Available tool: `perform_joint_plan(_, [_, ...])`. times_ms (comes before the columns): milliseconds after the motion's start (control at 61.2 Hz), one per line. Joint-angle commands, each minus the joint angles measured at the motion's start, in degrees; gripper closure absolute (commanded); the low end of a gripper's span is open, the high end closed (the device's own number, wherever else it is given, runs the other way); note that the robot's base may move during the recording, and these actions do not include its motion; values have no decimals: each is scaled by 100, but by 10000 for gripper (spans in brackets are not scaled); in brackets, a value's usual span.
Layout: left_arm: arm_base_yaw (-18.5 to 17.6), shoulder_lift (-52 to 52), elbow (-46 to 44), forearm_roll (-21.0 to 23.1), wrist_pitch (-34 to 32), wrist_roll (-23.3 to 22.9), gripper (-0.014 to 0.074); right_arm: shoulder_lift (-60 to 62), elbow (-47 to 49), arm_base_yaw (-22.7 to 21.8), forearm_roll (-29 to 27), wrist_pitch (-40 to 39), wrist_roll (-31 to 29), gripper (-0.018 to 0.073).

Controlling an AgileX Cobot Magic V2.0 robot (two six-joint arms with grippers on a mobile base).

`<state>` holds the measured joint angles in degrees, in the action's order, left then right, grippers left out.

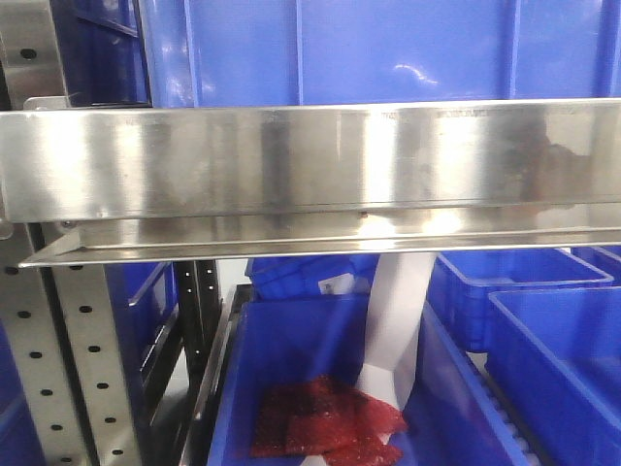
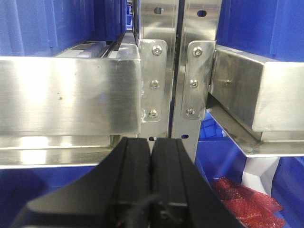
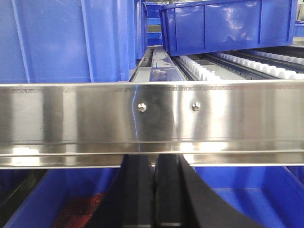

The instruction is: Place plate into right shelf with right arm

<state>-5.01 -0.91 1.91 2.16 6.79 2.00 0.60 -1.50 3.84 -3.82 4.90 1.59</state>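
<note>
Right tool pads together w/ nothing between, just below shelf rail, left tool also pressed shut, in front of perforated uprights, blue bins above & below, red packets in lower bin, plate not visible in any view.

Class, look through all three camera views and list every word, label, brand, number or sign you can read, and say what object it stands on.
No text can be read in any view.
The steel rail in the right wrist view carries a faint line of marks along its top edge: too small and blurred to tell whether they are lettering.
The same rail in the front view shows a similar faint line: whether it is lettering can't be told there either.
The blue bins and the red packets show no lettering.
</note>
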Motion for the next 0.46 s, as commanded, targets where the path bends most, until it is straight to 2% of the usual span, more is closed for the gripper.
perform_joint_plan(0, [-30, -29, 46, 23, -490, -19, 643, 75, 23, 7, 48, -447, 16, 503])
perform_joint_plan(441, [-30, -29, 46, 23, -490, -19, 643, 75, 23, 7, 48, -447, 16, 503])
